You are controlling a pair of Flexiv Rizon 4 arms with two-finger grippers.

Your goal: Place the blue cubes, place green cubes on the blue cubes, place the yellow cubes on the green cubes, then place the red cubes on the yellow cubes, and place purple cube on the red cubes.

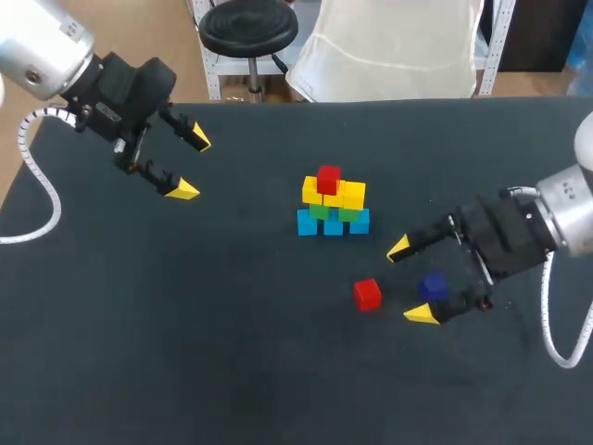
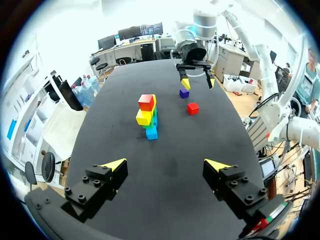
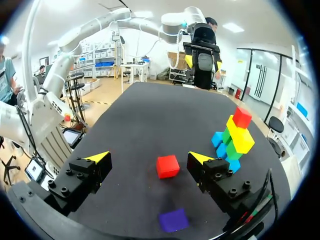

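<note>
Starting nearest: got the purple cube (image 3: 173, 220) down on the counter (image 1: 185, 352), parked between the fingers of the right gripper (image 3: 150, 157) but touching neither. Calling that gripper open and empty.

Just ahead of its yellow tips, a bit left in the scene: the loose red cube (image 3: 167, 166), flat on the counter and clear of the purple one. Pegging that as the next pick, lined up almost dead centre between the open fingers. No long axis to fuss over on a cube, so any pair of opposite faces should do.

Farther back and slightly left, the stack (image 1: 334, 206): blue at the bottom, then green, then yellow, with the top red cube (image 1: 328, 178) already sitting toward its left side.

Way off at the far left, the left gripper (image 1: 192, 165), also spread open, holding nothing, well apart from every cube. So pretty clearly a job for the right arm.

Can't spot any readable writing or labels on the cubes or the counter.
</note>
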